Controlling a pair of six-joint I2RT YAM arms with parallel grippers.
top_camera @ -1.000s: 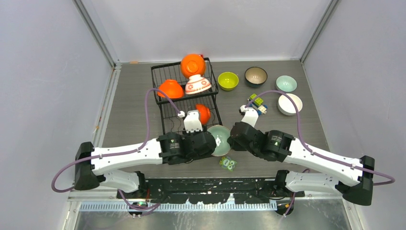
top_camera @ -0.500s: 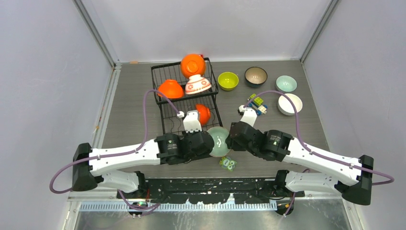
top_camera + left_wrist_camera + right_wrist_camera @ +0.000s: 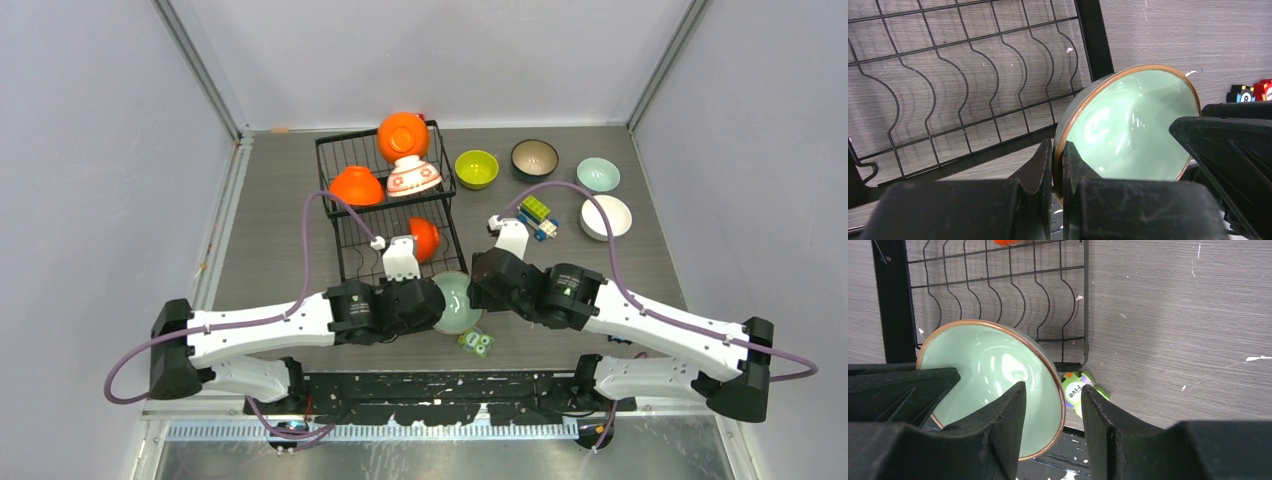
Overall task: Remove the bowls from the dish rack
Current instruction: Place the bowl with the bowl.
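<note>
The grey table (image 3: 270, 230) carries the black wire rack (image 3: 352, 152) at about 11 o'clock from its middle, opened out into a far and a near section.

The left arm (image 3: 270, 325) reaches from its base at 7 o'clock, low and nearly level, toward the middle. The right arm (image 3: 650, 320) reaches in the same way from 5 o'clock. Their wrists meet head-on just off the rack's near right corner.

The left gripper (image 3: 1058, 160) is clenched on the rim of a mint bowl (image 3: 455, 303), one finger inside the wall and one outside. The right gripper (image 3: 1050, 405) is released. Its fingers stand apart on either side of the opposite rim, with a gap showing.

The mint bowl hangs between the two wrists at 5 o'clock of the rack, outside the wires. It is tilted only slightly, its mouth turned mostly upward, its brown-edged rim showing as an almost round ring.

Four bowls sit in the rack:
- an orange bowl (image 3: 402, 135) at the far edge
- a second orange bowl (image 3: 356, 185) on the left
- a white bowl with red flowers (image 3: 413, 177) beside them
- a third orange bowl (image 3: 425, 238) in the near section

On the table, from 12 to 2 o'clock, stand a lime bowl (image 3: 476, 168), a brown bowl (image 3: 534, 157), a pale bowl (image 3: 598, 174) and a white bowl (image 3: 605, 217), all mouth up.

A few toy blocks (image 3: 538, 215) lie near the white bowl. A green toy (image 3: 476, 342) lies just below the mint bowl.
</note>
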